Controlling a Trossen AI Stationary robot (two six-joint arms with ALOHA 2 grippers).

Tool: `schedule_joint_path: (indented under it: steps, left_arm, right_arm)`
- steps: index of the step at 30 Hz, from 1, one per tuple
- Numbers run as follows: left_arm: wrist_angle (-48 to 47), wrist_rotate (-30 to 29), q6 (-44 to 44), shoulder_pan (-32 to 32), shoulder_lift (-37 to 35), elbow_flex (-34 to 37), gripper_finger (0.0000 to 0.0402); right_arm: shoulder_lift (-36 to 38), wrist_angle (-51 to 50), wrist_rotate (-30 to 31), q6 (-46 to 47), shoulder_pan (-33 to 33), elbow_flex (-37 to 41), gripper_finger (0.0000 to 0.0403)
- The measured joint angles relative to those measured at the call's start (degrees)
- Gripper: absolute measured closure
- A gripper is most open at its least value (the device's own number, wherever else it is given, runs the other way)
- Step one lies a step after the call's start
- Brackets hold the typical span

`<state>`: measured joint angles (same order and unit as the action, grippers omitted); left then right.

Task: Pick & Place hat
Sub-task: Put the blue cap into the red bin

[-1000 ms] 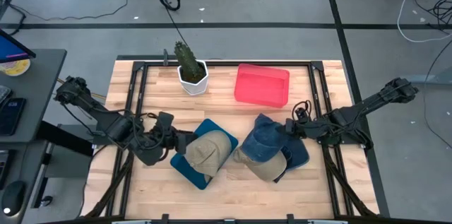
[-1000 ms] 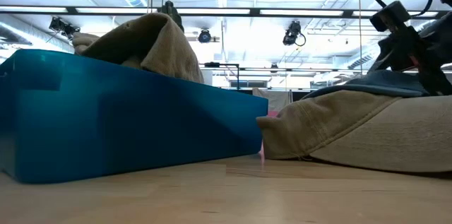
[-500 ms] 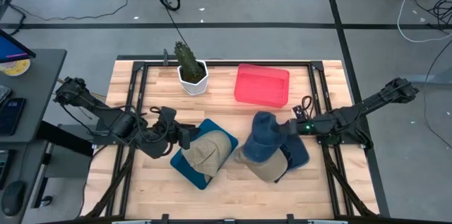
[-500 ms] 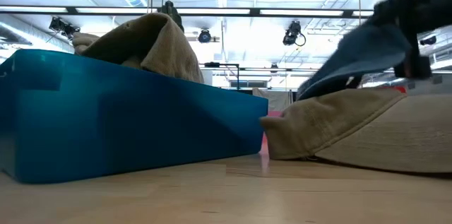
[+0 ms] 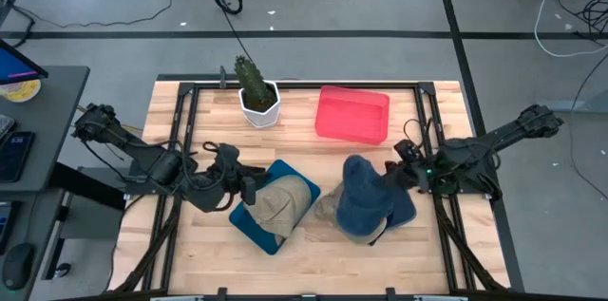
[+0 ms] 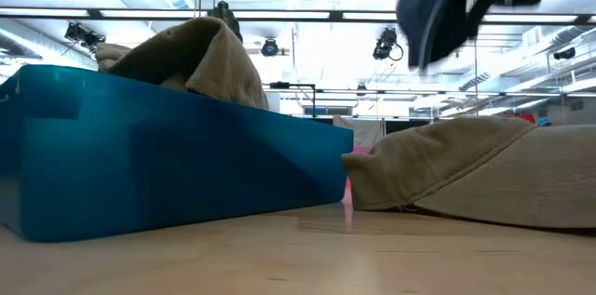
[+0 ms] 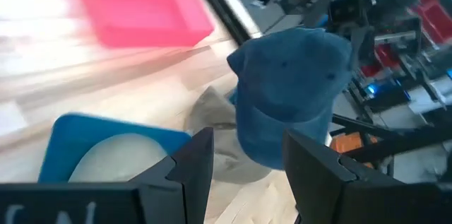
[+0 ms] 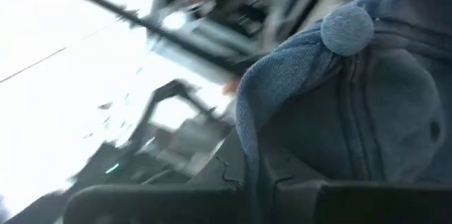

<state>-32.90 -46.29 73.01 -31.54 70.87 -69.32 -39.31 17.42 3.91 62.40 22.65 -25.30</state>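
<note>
The right hand (image 5: 397, 170) has clenched on the blue hat (image 5: 363, 201) and lifted it off the tan hat (image 6: 484, 169) just right of the bench's middle, so placing remains.

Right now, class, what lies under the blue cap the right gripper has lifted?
A tan cap rests on the table beneath the blue cap, which the right gripper holds. From above, the blue cap covers most of it.

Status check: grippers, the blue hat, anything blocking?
Right gripper shut on blue hat, lifted. Left gripper at teal bin, tan hat inside. Second tan hat lies beneath.
</note>
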Motion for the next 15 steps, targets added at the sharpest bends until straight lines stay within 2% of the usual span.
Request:
schedule_joint_path:
  steps: [4,7,10,12,15]
  left_arm:
    - [8.12,0.03,-13.68,0.67,0.0,0.0,0.0232]
    - [16.09,0.66,-30.28,1.33,0.0,0.0,0.0232]
    - [22.86,4.39,-45.83,2.75,0.0,0.0,0.0232]
    - [25.68,7.38,-51.78,4.41,0.0,0.0,0.0232]
    - [27.04,12.11,-53.96,7.47,0.0,0.0,0.0232]
  right_arm:
    - [-0.1,-0.33,-8.31,0.04,0.0,-4.08,0.0402]
    - [-0.56,-0.7,-11.99,0.07,0.01,-6.51,0.0403]
    - [-1.47,-0.63,-13.75,0.05,0.0,-7.98,0.0403]
    - [-2.43,-0.73,-14.44,-0.14,0.02,-8.69,0.0403]
    - [-4.17,-0.84,-15.5,-0.15,0.0,-9.38,0.0403]
